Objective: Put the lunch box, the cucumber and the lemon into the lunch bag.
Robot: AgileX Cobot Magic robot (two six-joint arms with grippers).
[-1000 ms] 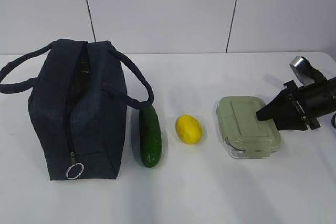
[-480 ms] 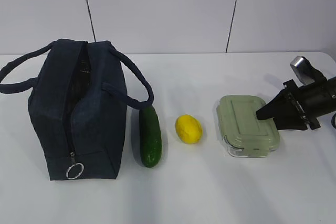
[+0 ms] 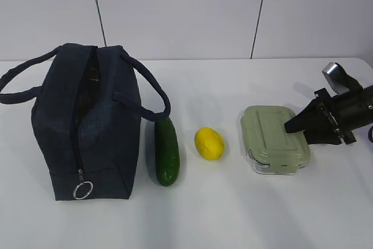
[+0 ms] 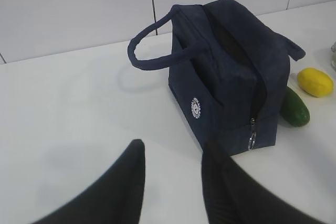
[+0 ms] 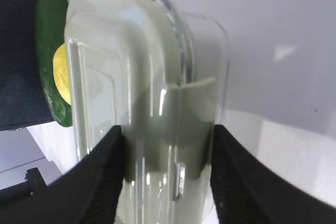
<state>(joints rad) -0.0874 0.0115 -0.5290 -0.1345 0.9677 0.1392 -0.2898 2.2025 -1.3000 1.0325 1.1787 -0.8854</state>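
The navy lunch bag [image 3: 87, 126] stands at the left with its top zipper open; it also shows in the left wrist view [image 4: 231, 77]. The cucumber [image 3: 166, 153] lies right beside the bag, and the lemon [image 3: 209, 143] lies right of the cucumber. The lunch box [image 3: 271, 135] with its sage-green lid rests on the table at the right. My right gripper [image 3: 291, 127] holds its right end, one finger on the lid and one below; the right wrist view shows the fingers [image 5: 165, 129] pressed against both faces of the box [image 5: 147, 77]. My left gripper [image 4: 173, 145] is open and empty over bare table, near the bag's zipper end.
The white table [image 3: 233, 214] runs to a white panelled wall [image 3: 186, 10] behind. The bag's two loop handles [image 3: 145, 88] hang out to either side. A silver ring pull [image 3: 83, 190] hangs at the bag's near end.
The lunch box has shifted very slightly in my right gripper's hold. Nothing else has moved.
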